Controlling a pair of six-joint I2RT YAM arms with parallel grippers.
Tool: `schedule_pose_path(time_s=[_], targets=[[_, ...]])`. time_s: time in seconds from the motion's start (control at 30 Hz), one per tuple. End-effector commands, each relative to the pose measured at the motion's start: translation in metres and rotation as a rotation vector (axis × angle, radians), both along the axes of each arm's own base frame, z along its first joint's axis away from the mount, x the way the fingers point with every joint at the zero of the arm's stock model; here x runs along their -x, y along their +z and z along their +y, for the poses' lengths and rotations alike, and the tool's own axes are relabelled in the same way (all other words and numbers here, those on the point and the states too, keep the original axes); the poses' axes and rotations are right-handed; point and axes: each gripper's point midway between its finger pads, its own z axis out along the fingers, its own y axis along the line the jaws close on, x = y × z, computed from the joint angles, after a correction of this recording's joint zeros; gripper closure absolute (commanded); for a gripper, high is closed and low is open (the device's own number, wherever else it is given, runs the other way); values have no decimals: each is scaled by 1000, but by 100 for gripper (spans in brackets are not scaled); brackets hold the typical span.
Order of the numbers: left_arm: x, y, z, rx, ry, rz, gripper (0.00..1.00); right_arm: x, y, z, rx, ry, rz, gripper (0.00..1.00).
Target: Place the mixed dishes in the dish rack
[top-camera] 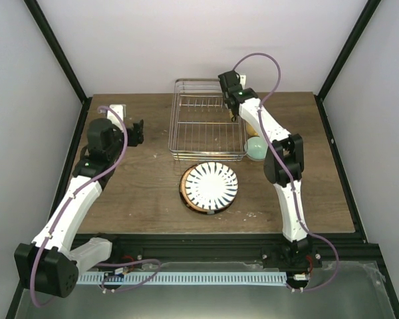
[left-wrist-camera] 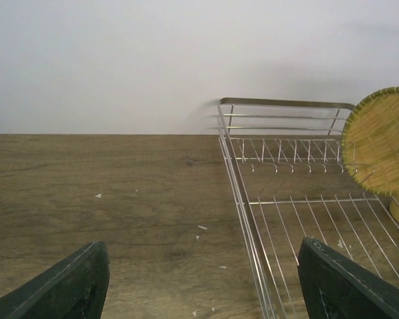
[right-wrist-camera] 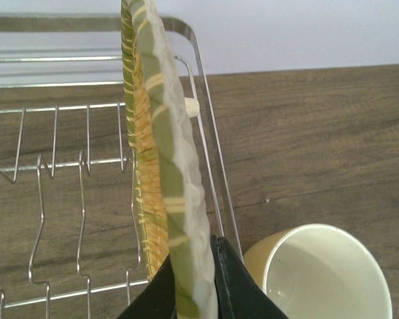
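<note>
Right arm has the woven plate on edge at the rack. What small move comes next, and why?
Probably lower it straight down into the dish rack: the right gripper's jaws clamp the woven plate upright, just inside the right-hand rail, and it seems not yet seated on the floor wires.

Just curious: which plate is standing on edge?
The woven yellow plate, held upright by the right gripper at the dish rack; the black-striped white plate lies flat on the table.

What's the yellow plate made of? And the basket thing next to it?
The plate looks like woven straw or bamboo, matte yellow: thin criss-cross strips show. The rack looks like shiny metal: thin silver wires.
</note>
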Motion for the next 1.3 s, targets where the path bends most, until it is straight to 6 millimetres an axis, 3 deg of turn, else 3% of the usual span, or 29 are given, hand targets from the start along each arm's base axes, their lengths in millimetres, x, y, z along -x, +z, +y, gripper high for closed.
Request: schedule_pose_path(time_s=[0.0,0.37,0.5,0.67,0.9,1.13,1.27], targets=[[0,-6,-3,-13,-27,14,21,3,0,3,-50,-45,-1,99],[-6,-13,-11,-16,-65,30,21,25,-37,0,-83,-89,114,99],[-6,-14,-12,-15,-68,33,21,25,-37,-1,-80,-87,114,86],[-6,-16,-13,-13,-68,39,21,23,-27,-2,-63,-73,90,67],[-7,-20,-13,-12,-69,50,21,23,-7,-5,-32,-64,64,53],[-10,-24,-15,-10,-73,63,21,27,35,-4,-76,-42,10,46],[-11,-24,-14,-12,-69,62,21,38,71,-9,-93,-44,-32,46]])
